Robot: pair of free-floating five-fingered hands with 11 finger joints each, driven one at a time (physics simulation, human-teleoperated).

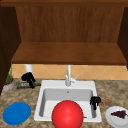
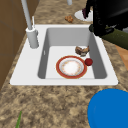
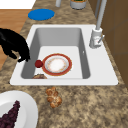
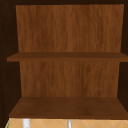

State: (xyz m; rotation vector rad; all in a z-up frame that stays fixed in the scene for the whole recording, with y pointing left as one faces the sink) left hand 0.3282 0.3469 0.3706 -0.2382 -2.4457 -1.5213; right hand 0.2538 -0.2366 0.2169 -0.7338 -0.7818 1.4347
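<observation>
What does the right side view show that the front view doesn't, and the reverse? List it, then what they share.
Right side view: the sink's inside, with a red-rimmed plate, a small red ball touching it and a brown piece.
Front view: the left hand over a long green thing, a big red sphere and the wooden shelf.
Shared: sink, faucet, blue plate, right hand, pastry, white plate of grapes.

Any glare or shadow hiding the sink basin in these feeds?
Front view: no glare, but a big red ball blocks the white sink floor. Left side view: even light, red-rimmed plate plainly lit. Right side view: black right robot hand overlaps the rim, casting no visible shadow.
</observation>
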